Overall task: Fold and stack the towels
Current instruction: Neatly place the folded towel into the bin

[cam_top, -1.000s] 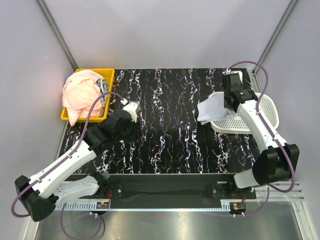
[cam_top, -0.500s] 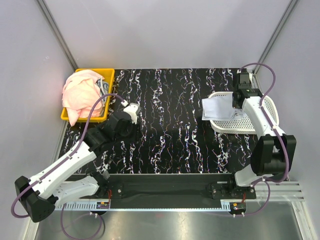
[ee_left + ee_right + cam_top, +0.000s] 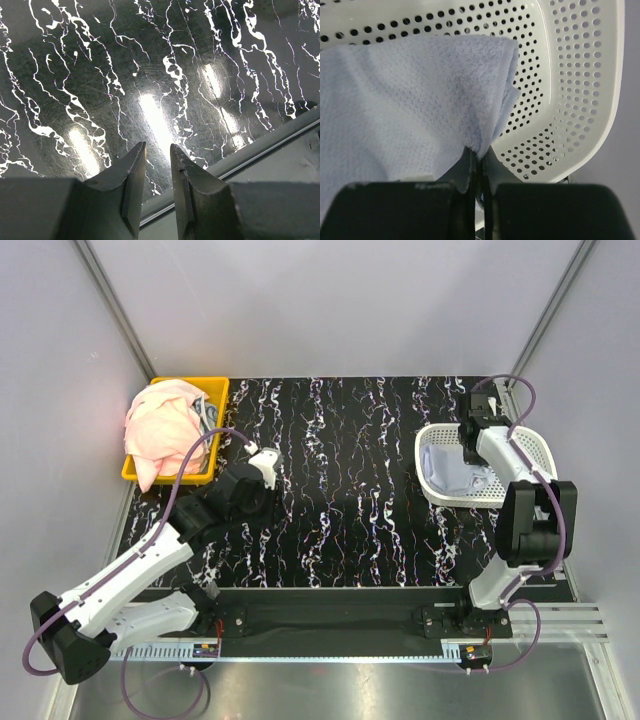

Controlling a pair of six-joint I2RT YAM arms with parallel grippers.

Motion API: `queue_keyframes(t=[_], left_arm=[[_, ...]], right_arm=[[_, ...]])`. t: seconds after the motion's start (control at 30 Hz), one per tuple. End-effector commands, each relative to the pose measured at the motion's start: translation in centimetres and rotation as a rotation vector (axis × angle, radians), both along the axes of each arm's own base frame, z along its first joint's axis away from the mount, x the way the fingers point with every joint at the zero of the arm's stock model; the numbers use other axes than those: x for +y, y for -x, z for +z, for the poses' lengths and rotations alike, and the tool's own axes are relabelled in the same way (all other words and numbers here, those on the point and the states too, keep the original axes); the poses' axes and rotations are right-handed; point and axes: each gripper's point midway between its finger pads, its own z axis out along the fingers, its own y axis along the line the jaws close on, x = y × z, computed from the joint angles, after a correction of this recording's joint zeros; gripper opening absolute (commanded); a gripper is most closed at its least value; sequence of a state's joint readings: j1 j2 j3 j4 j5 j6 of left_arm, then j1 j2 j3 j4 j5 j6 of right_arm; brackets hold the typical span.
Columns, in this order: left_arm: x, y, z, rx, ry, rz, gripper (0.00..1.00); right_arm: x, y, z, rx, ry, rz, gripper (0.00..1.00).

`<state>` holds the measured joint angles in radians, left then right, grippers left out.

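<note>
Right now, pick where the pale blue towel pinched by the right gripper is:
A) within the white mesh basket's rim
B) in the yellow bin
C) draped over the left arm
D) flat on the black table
A: in the right wrist view the right gripper is shut on the pale blue towel, with the perforated wall of the white mesh basket curving round it.
</note>
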<state>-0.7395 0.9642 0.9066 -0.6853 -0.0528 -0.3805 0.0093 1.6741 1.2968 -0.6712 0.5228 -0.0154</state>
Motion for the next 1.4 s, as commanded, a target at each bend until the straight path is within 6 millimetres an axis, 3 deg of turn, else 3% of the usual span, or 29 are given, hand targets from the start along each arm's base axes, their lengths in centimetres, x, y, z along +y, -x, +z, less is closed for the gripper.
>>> queue_keyframes(t=[0.0, 0.73, 1.0, 1.03, 1.1, 1.27, 1.37], left_arm=[[-0.9, -0.4, 0.7, -0.029, 0.036, -0.036, 0.31], [-0.3, -0.4, 0.9, -0.051, 0.032, -0.013, 0.31], [0.0, -0.7, 0.9, -0.057, 0.020, 0.006, 0.32], [0.1, -0.7, 0.8, -0.056, 0.017, 0.008, 0.32], [0.3, -0.9, 0.8, -0.060, 0.011, 0.020, 0.32], [0.6, -1.1, 0.8, -0.066, -0.003, 0.037, 0.33], [0.8, -1.4, 0.9, -0.075, -0.010, 0.056, 0.34]], right_arm=[[-2.3, -0.9, -0.1, -0.001, 0.054, -0.067, 0.00], [-5.4, -3.1, -2.0, 0.040, 0.092, -0.144, 0.01], [-6.1, -3.2, -1.3, 0.038, 0.105, -0.162, 0.30], [-6.3, -3.4, -0.9, 0.031, 0.109, -0.168, 0.40], [-6.4, -3.2, -0.5, 0.038, 0.116, -0.178, 0.46], [-6.7, -2.6, 2.2, 0.012, 0.127, -0.216, 0.75], [-5.8, -2.7, 4.7, -0.056, 0.058, -0.240, 0.79]])
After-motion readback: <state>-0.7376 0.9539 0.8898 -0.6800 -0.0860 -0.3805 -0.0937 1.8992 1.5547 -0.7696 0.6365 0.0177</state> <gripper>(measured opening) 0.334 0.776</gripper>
